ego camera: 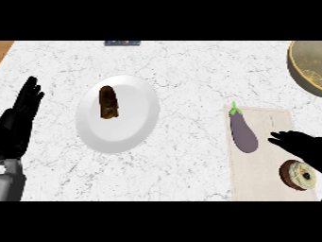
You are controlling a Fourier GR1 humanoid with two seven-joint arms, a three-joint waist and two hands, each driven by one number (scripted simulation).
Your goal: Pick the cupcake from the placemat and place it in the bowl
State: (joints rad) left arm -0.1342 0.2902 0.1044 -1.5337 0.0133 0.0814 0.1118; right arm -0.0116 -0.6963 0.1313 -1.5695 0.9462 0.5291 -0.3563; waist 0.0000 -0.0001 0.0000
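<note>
A white marbled worktop is seen from steeply above. At its near right a beige placemat is laid, and on it the cupcake is found at the near right corner, seen from the top as a pale ring around a small dark centre. An aubergine is laid on the far left part of the same placemat, its green stalk pointing to the far side.

The right hand is held over the placemat, its fingers stretched out straight towards the left and slightly spread; nothing is pinched by it. Its palm is set just beside the cupcake, on the far side, and whether the two touch cannot be told.

The bowl is seen at the far right edge, well apart from the cupcake, only partly in view.

Left of the middle a white plate is placed, with a brown piece of food on it.

The left hand is shown at the left edge, fingers straight and raised, at rest.
</note>
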